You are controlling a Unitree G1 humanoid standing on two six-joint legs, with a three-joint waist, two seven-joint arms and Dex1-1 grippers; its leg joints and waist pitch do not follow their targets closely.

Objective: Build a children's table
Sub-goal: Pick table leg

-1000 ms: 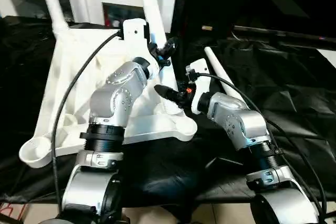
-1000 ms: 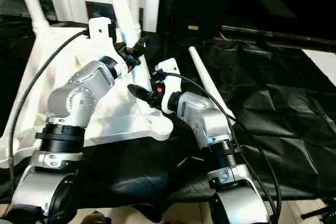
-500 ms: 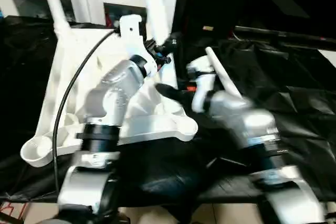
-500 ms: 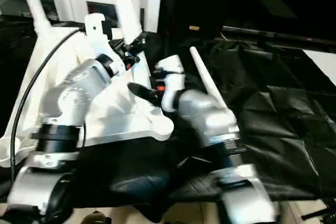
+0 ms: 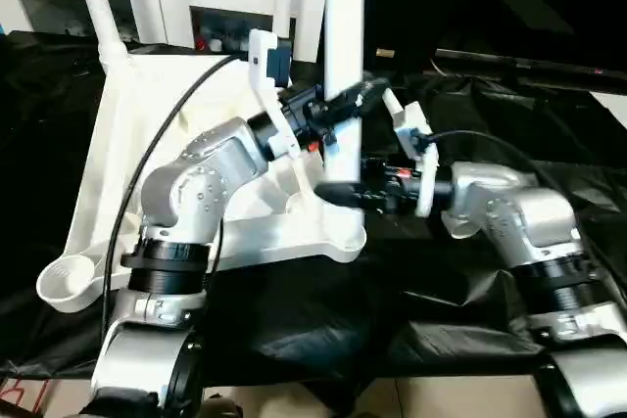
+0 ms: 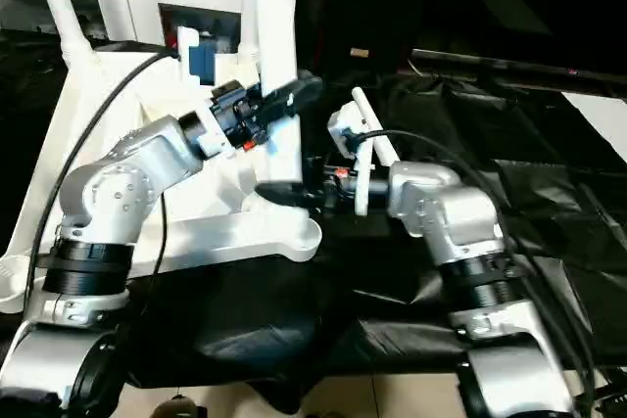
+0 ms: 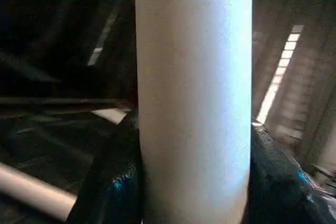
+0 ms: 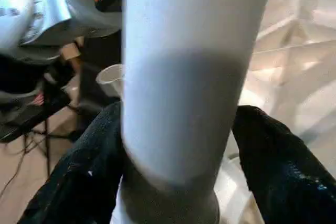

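Both grippers, left gripper (image 5: 338,110) and right gripper (image 5: 338,193), clasp the upright leg (image 5: 343,26) over the tabletop's (image 5: 118,144) near corner socket (third of four); next, press it home.

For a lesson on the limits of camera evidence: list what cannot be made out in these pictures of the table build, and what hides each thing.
- Upright leg: its top is cut off by the upper edge of both eye views.
- Its lower end, and whether it is seated in the table top: hidden behind the right gripper.
- Left wrist view: the leg blocks what lies beyond the left gripper.
- Right wrist view: the leg's foot falls below the edge.
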